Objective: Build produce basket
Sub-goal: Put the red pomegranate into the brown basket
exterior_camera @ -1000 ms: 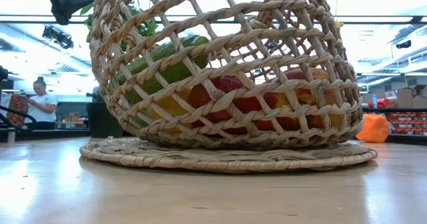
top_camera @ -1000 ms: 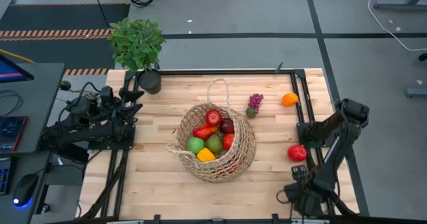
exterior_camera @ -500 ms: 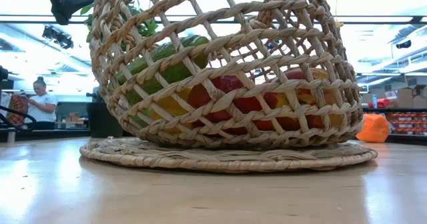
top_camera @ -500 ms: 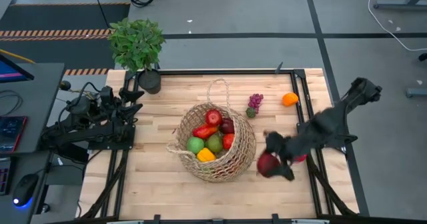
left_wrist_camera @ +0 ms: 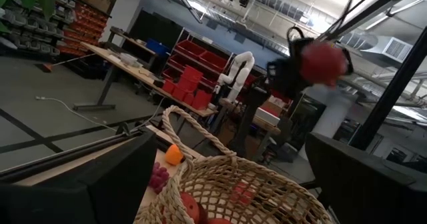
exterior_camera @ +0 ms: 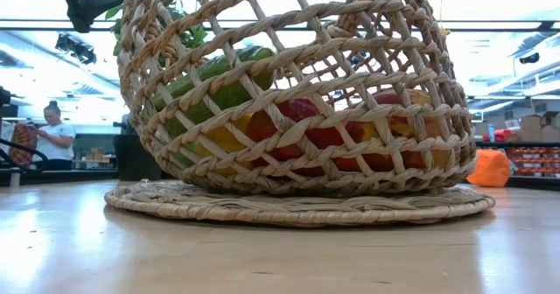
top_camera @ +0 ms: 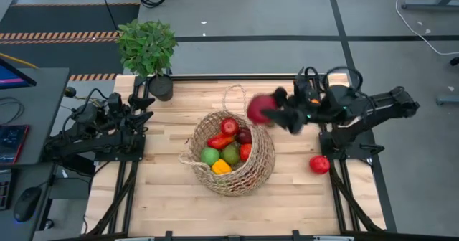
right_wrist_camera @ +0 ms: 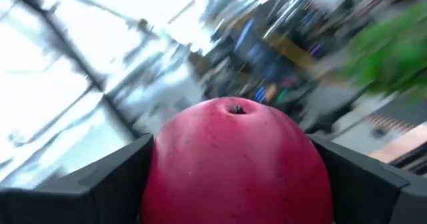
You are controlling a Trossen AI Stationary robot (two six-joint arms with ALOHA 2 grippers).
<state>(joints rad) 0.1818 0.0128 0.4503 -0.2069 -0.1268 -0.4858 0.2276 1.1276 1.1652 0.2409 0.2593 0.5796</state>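
The wicker basket (top_camera: 240, 162) sits at the table's middle, holding several fruits and vegetables (top_camera: 228, 146); the low view shows them through its weave (exterior_camera: 289, 128). My right gripper (top_camera: 267, 112) is shut on a red apple (top_camera: 258, 106), high over the table just past the basket's far right rim. A second red apple (top_camera: 320, 164) lies on the table at the right. An orange (left_wrist_camera: 173, 155) and purple grapes (left_wrist_camera: 158, 177) lie beyond the basket. My left gripper (top_camera: 145, 108) waits open at the table's left edge. My right gripper pinches the red apple by its two opposite sides (right_wrist_camera: 167, 171) between its two fingers (right_wrist_camera: 113, 177). The fingers reach in about level from the table's right. The apple is lifted well clear of the table and basket, with its dimpled end (right_wrist_camera: 235, 108) in view of the wrist camera.
A potted leafy plant (top_camera: 147, 46) stands at the far left corner. A black frame (top_camera: 326, 83) runs along the table's far and right sides. Bare wood lies in front of the basket and to its left.
My right gripper has swung up from low at the table's near right corner toward the far edge and left, tipping from pointing down to about level, carrying a red apple. The apple has gone from table height to high beside the basket's far right rim.
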